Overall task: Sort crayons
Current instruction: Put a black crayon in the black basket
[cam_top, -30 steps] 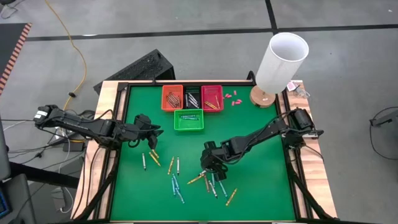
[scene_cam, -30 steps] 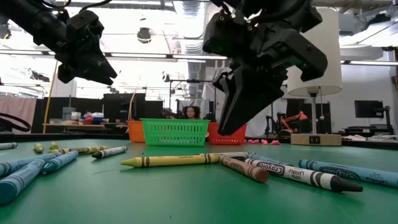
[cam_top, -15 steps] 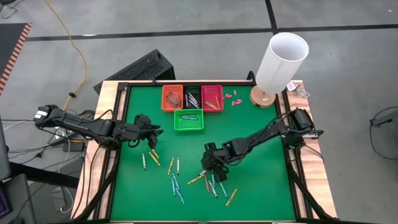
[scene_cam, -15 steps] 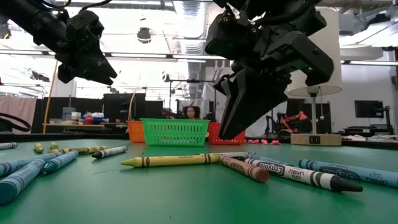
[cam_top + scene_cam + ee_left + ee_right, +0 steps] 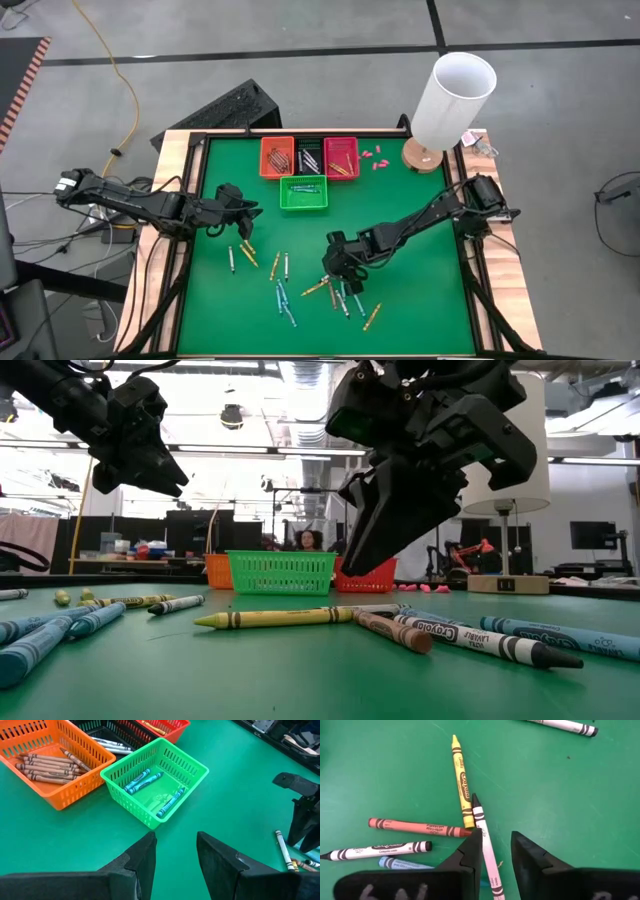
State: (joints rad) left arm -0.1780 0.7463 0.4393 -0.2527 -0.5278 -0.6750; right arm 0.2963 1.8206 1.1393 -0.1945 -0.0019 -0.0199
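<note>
The right gripper [image 5: 336, 268] hangs low over the middle of the green table [image 5: 420, 300], just above a cluster of loose crayons [image 5: 343, 296]. Its 2 fingers [image 5: 467, 857] stand a little apart and grip nothing. In the right wrist view a white crayon [image 5: 485, 847] lies on the mat and runs into the gap between these fingers, but I cannot tell if they touch it. Its dark tip meets a yellow crayon [image 5: 461, 781], and a brown crayon [image 5: 417, 827] lies just beside them.

The left gripper [image 5: 233, 196] waits above the left part of the table, near the green basket [image 5: 303, 193]. Its fingers [image 5: 142, 857] are also parted and empty.

More crayons lie scattered toward the near edge of the table, some below the left gripper [image 5: 240, 253] and some in the middle [image 5: 283, 296].

4 baskets stand near the far edge. The orange basket [image 5: 80, 777] holds brown crayons, the green one holds a few blue crayons [image 5: 142, 779], and the red basket [image 5: 341, 157] has some crayons too, though their colour is hard to tell. Between the orange and red ones a dark basket [image 5: 308, 157] holds white crayons.

A lamp [image 5: 450, 100] stands at the far right corner.
</note>
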